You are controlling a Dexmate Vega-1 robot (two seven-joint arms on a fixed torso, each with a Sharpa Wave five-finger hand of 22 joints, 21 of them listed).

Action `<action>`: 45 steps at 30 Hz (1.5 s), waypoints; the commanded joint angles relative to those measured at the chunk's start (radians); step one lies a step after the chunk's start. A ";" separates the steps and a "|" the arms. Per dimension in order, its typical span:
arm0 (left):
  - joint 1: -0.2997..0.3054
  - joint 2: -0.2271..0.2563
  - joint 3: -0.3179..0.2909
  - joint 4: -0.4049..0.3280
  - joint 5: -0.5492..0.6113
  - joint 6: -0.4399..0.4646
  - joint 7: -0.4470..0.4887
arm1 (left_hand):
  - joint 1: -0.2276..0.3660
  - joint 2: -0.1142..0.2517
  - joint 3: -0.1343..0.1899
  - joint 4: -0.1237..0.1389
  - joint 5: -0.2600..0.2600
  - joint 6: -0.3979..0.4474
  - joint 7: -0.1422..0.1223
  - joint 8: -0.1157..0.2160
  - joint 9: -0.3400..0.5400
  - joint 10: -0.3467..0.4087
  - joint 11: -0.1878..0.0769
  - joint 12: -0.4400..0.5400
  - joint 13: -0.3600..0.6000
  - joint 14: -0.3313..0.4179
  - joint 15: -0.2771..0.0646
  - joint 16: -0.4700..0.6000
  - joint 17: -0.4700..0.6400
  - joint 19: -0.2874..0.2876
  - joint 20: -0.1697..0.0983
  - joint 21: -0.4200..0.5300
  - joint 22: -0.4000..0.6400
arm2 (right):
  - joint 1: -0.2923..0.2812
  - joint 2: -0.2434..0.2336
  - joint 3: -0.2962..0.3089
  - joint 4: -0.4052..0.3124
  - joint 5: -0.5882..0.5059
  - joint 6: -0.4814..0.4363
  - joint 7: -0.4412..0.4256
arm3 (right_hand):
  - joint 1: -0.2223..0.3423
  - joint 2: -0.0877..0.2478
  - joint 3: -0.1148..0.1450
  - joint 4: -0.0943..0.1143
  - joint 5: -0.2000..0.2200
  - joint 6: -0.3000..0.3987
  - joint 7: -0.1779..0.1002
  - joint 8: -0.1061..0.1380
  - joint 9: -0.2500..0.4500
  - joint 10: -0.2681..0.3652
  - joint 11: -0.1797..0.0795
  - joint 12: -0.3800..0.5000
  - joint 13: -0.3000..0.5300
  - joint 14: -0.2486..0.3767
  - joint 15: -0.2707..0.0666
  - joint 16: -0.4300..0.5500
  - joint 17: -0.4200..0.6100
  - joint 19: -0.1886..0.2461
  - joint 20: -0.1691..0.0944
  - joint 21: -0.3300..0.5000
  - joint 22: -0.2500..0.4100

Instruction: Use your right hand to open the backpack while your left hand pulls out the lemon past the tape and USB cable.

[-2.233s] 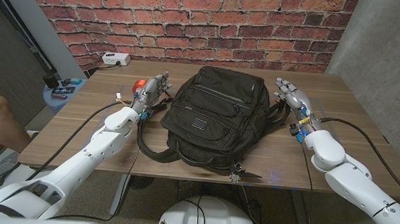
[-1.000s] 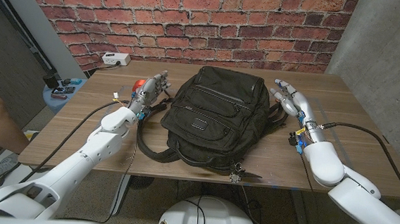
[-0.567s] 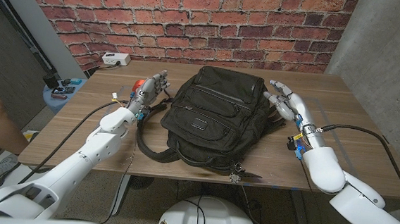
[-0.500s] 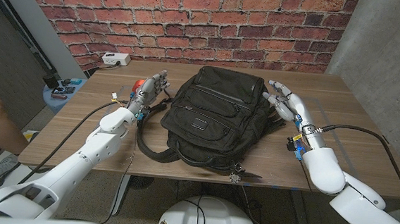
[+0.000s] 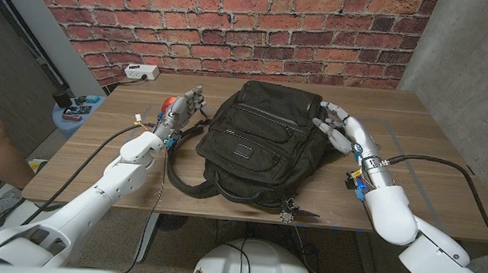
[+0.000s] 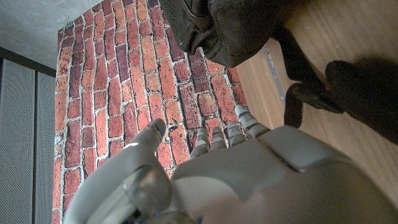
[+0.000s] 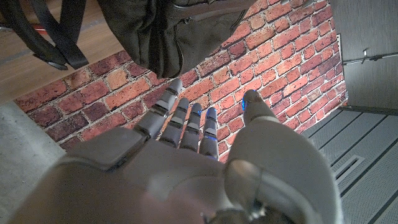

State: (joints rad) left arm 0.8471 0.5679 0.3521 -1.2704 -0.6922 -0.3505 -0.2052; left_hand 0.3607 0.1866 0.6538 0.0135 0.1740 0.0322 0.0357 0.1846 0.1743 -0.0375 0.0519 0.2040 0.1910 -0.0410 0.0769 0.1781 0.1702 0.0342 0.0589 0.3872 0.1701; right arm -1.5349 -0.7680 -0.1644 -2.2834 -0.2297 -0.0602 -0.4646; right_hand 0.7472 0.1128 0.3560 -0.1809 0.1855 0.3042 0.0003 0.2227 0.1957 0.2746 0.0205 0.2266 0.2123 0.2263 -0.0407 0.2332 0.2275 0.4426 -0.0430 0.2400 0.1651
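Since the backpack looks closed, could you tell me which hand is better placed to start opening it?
The right hand: it hovers open at the backpack's upper right corner, fingers reaching toward it. The left hand stands beside the bag's left edge.

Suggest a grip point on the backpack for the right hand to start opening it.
Judging from the head view, the backpack lies flat, front up, its top end toward the brick wall. The right hand, open, is at its upper right edge. Best bet: come in from that right side and take the top zipper seam near the far corner. No zipper pull is clearly visible, so locate it first.
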 commanded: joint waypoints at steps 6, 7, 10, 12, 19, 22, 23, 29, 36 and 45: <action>0.024 0.011 -0.007 -0.052 0.008 0.007 0.038 | 0.015 0.000 0.002 -0.010 0.003 0.012 0.002 0.005 0.006 0.009 0.005 0.010 0.002 0.010 0.012 0.009 0.001 0.011 0.005 -0.002 0.002 | -0.094 -0.010 0.010 -0.109 -0.163 -0.105 -0.002 | 0.044 -0.009 0.008 -0.005 0.003 0.023 0.005 0.007 0.003 0.028 0.006 0.008 0.003 0.021 -0.015 0.008 -0.006 0.019 -0.014 -0.005 0.004; 0.026 0.011 -0.008 -0.054 0.007 0.007 0.039 | 0.015 0.000 0.002 -0.010 0.003 0.012 0.002 0.005 0.006 0.009 0.005 0.010 0.002 0.010 0.012 0.009 0.001 0.011 0.005 -0.002 0.002 | -0.101 -0.012 0.010 -0.116 -0.177 -0.110 -0.002 | 0.049 -0.012 0.009 -0.006 0.002 0.029 0.004 0.008 0.003 0.032 0.004 0.009 0.003 0.022 -0.015 0.008 -0.007 0.021 -0.013 -0.006 0.004; 0.029 0.011 -0.009 -0.058 0.005 0.007 0.041 | 0.015 0.000 0.002 -0.011 0.003 0.012 0.002 0.005 0.006 0.010 0.003 0.010 0.002 0.011 0.012 0.010 0.001 0.012 0.005 -0.003 0.002 | -0.124 -0.016 0.008 -0.141 -0.219 -0.137 0.001 | 0.064 -0.018 0.009 -0.006 0.001 0.037 0.005 0.010 0.003 0.044 0.005 0.012 0.004 0.031 -0.017 0.010 -0.009 0.029 -0.011 -0.007 0.004; 0.033 0.010 -0.011 -0.061 0.002 0.003 0.039 | 0.016 0.000 0.002 -0.011 0.003 0.012 0.002 0.005 0.006 0.010 0.004 0.011 0.002 0.011 0.012 0.009 0.001 0.012 0.006 -0.003 0.002 | -0.136 -0.013 0.000 -0.159 -0.258 -0.169 -0.003 | 0.087 -0.021 0.012 -0.002 0.001 0.062 -0.004 0.016 0.004 0.062 -0.004 0.016 0.005 0.050 -0.029 0.016 -0.011 0.042 -0.013 -0.008 0.004; 0.037 0.010 -0.011 -0.064 -0.002 -0.003 0.030 | 0.015 0.003 0.002 -0.009 0.003 0.015 0.002 0.005 0.006 0.012 0.004 0.011 0.002 0.013 0.012 0.011 0.003 0.015 0.006 -0.005 0.003 | -0.165 -0.020 -0.023 -0.206 -0.355 -0.236 0.019 | 0.112 -0.032 0.010 -0.001 0.000 0.091 -0.008 0.022 0.003 0.087 -0.014 0.020 0.005 0.069 -0.032 0.022 -0.013 0.064 -0.011 -0.009 0.004; 0.039 0.007 -0.011 -0.061 -0.004 -0.007 0.028 | 0.016 0.004 0.001 -0.009 0.003 0.015 0.002 0.005 0.006 0.013 0.003 0.011 0.002 0.013 0.013 0.011 0.003 0.015 0.006 -0.006 0.003 | -0.170 -0.017 -0.034 -0.217 -0.375 -0.247 0.025 | 0.117 -0.035 0.009 -0.002 -0.001 0.092 -0.007 0.022 0.003 0.089 -0.013 0.020 0.005 0.070 -0.033 0.022 -0.013 0.066 -0.010 -0.009 0.004; 0.040 0.007 -0.011 -0.061 -0.004 -0.008 0.029 | 0.016 0.004 0.001 -0.009 0.003 0.015 0.003 0.005 0.006 0.014 0.003 0.011 0.002 0.013 0.013 0.011 0.003 0.016 0.006 -0.007 0.003 | -0.173 -0.016 -0.037 -0.221 -0.382 -0.251 0.026 | 0.119 -0.037 0.009 -0.002 -0.001 0.093 -0.007 0.022 0.003 0.090 -0.013 0.020 0.005 0.071 -0.032 0.022 -0.014 0.068 -0.010 -0.009 0.004; 0.044 0.004 -0.013 -0.060 -0.005 -0.016 0.029 | 0.016 0.004 0.000 -0.008 0.002 0.016 0.003 0.004 0.006 0.013 0.003 0.010 0.002 0.014 0.012 0.011 0.003 0.017 0.006 -0.009 0.003 | -0.183 -0.012 -0.062 -0.246 -0.423 -0.280 0.042 | 0.130 -0.045 0.008 -0.004 -0.003 0.095 -0.008 0.021 0.003 0.093 -0.015 0.019 0.005 0.076 -0.032 0.022 -0.015 0.072 -0.010 -0.011 0.004; 0.036 0.004 -0.012 -0.048 0.002 -0.028 0.022 | 0.017 0.004 0.000 -0.008 0.002 0.015 0.003 0.003 0.006 0.013 0.003 0.010 0.002 0.014 0.013 0.010 0.004 0.017 0.006 -0.011 0.003 | -0.185 -0.022 -0.102 -0.269 -0.514 -0.334 0.069 | 0.146 -0.056 0.007 -0.005 -0.005 0.097 -0.008 0.019 0.003 0.095 -0.017 0.017 0.005 0.079 -0.032 0.021 -0.017 0.076 -0.008 -0.014 0.004; 0.025 0.002 -0.008 -0.038 0.008 -0.036 0.014 | 0.038 0.018 0.023 -0.019 0.018 0.015 0.007 0.002 0.006 0.014 0.008 0.009 0.002 0.013 0.018 0.008 0.003 0.020 0.013 -0.020 0.003 | -0.194 -0.028 -0.139 -0.284 -0.597 -0.366 0.081 | 0.168 -0.080 0.001 -0.005 -0.006 0.111 -0.008 0.020 0.003 0.110 -0.016 0.019 0.006 0.092 -0.032 0.023 -0.020 0.087 0.000 -0.017 0.004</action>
State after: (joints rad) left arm 0.8834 0.5722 0.3404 -1.3205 -0.6926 -0.3735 -0.1824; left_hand 0.3808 0.1989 0.6587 0.0005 0.1799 0.0375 0.0410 0.1846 0.1793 -0.0302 0.0519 0.2109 0.1910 -0.0303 0.0876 0.1858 0.1698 0.0502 0.0643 0.3719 0.1700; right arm -1.7172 -0.7874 -0.2535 -2.5405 -0.7065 -0.3697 -0.4046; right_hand 0.8975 0.0348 0.3601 -0.1848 0.1807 0.4060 -0.0051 0.2381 0.1952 0.3728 0.0030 0.2421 0.2171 0.3054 -0.0421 0.2517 0.2073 0.5196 -0.0444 0.2236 0.1650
